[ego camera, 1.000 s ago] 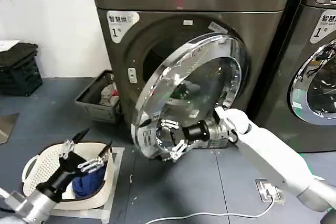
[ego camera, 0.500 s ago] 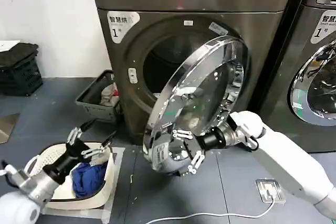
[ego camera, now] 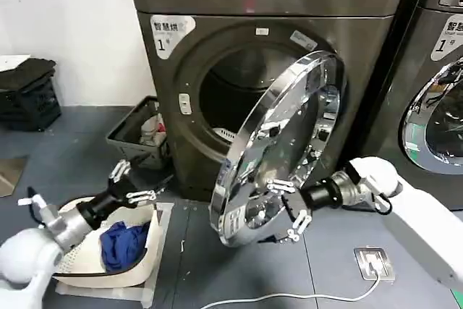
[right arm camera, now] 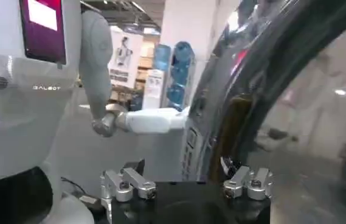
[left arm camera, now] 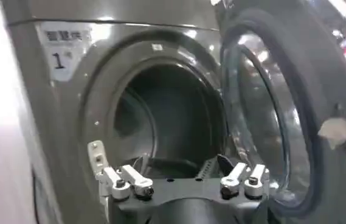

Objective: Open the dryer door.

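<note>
At dryer front, the dryer door [ego camera: 278,153] stands swung well out on its right hinge — drum exposed. Right end effector [ego camera: 287,211] sits at door's lower chrome rim, fingers spread wide. Left end effector [ego camera: 137,182] hovers above laundry basket [ego camera: 155,247] — fingers apart, empty.

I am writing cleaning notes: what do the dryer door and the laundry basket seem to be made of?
The dryer door has a wide ring that looks like polished chrome metal, since it mirrors the room, around dark tinted glass or clear plastic. The laundry basket looks like matte white plastic, with small holes in its wall.
</note>
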Robot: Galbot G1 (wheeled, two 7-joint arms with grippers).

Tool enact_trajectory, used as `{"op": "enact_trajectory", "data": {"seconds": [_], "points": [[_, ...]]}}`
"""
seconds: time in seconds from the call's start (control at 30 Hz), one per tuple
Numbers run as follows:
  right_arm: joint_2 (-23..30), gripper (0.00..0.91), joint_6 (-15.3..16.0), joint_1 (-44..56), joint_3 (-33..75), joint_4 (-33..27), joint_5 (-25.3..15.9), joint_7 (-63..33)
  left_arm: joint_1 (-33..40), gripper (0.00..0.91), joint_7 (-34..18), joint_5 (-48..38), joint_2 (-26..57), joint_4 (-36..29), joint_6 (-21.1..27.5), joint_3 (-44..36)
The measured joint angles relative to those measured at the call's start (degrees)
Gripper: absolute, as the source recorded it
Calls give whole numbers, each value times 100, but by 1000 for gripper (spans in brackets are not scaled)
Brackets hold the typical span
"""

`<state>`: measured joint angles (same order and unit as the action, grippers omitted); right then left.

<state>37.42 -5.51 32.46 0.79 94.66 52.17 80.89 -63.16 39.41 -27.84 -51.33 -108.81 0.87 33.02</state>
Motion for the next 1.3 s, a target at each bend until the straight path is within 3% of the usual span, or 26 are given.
{"op": "enact_trajectory", "data": {"seconds": [0.33, 0.47, 0.6, 0.8, 1.3], "points": [[-509, 907, -140, 1601, 1635, 368, 138, -110, 981, 907, 186, 271, -85, 505, -133, -1186], [-512, 907, -354, 2520, 2555, 545, 101, -299, 1324, 907, 168, 296, -180, 636, -169, -1631], [-387, 907, -377, 3410, 3540, 683, 120, -483, 1625, 907, 141, 291, -279, 738, -200, -2005], [-43, 907, -532, 4795, 5106, 1017, 140, -896, 1997, 907, 131, 298, -442, 846, -257, -2469], [1341, 907, -1408, 6983, 7553, 1655, -531, -2919, 2712, 907, -28, 243, -886, 1185, -425, -3505]]}}
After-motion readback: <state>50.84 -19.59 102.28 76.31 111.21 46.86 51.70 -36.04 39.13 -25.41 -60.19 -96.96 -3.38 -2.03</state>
